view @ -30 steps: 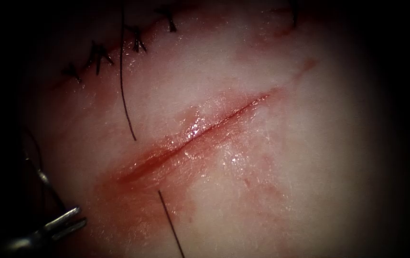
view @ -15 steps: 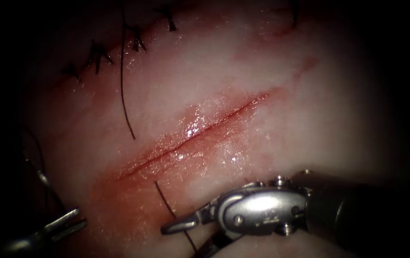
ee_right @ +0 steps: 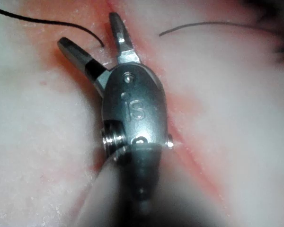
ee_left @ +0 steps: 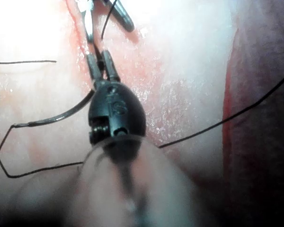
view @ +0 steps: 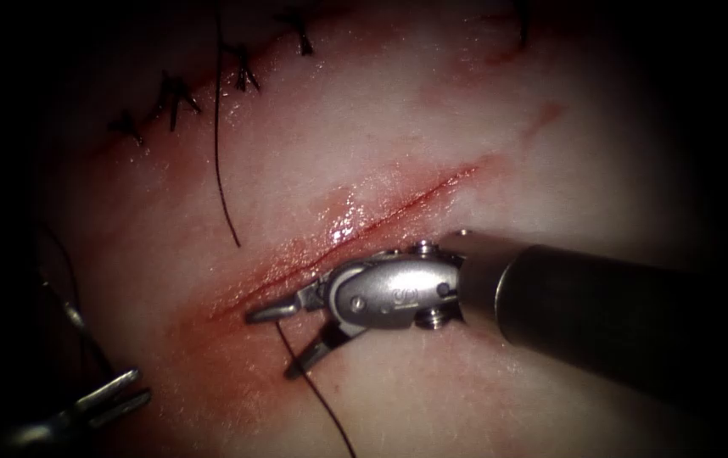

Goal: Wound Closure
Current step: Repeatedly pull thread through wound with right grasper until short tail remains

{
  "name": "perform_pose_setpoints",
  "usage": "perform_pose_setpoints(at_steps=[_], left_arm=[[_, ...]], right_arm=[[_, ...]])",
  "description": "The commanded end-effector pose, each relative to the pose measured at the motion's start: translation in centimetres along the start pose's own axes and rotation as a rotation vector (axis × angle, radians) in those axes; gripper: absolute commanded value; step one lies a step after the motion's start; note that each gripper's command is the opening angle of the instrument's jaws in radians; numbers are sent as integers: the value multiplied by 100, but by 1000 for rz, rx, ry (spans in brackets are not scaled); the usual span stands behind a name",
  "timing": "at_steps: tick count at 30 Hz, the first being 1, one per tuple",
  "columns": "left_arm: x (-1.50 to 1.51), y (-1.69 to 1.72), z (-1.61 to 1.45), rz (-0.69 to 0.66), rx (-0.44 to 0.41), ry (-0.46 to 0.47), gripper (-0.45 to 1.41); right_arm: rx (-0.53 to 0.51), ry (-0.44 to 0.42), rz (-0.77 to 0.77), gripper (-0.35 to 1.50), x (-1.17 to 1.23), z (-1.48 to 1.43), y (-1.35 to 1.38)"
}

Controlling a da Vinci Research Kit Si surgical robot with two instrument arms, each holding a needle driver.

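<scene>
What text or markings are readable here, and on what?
"iS": stamped on the right tool's wrist body, in the right wrist view.
The same stamp in the endoscope view: too blurred to read.
Mark on the left tool's body: too blurred to read.
The right tool is open and holds nothing; the left tool holds the needle near one end, out of the tissue.
</scene>
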Motion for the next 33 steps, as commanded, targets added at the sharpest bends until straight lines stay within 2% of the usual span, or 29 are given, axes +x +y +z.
perform_pose_setpoints(at_steps=[1, 3, 4, 5, 6, 7, 13, 18, 21, 22, 28, 33], left_arm=[[-3, 0, 7, 1, 0, 2, -45], [-3, 0, 7, 1, 0, 2, -45], [-3, 0, 7, 1, 0, 1, -45], [-3, 1, 7, 1, 0, 1, -45], [-3, 1, 7, 2, 1, 1, -45], [-2, 1, 6, 2, 1, 1, -45], [-2, 1, 4, 2, 1, 0, -45], [-2, 1, 3, 3, 1, 0, -45], [-2, 1, 4, 3, 1, 0, -45], [-3, 1, 5, 3, 1, 0, -45], [-2, 2, 8, 3, 1, 3, -45], [-2, 3, 8, 3, -1, 1, -45]], right_arm=[[0, 2, -3, 115, -7, 8, 8], [1, 4, -3, 111, -8, 8, 9], [2, 4, -4, 99, -9, 8, 9], [9, 11, -5, 74, -10, 8, 9], [23, 25, -7, 26, -10, 7, 8], [64, 37, -17, -35, -9, 6, 5], [63, -9, -23, -35, 8, 4, -6], [108, -31, -38, -35, 29, -8, -36], [151, -44, -56, -35, 46, -17, -66], [186, -45, -70, -35, 58, -23, -88], [356, 3, -20, -35, 103, -28, -171], [466, 53, 8, -35, 117, -21, -204]])
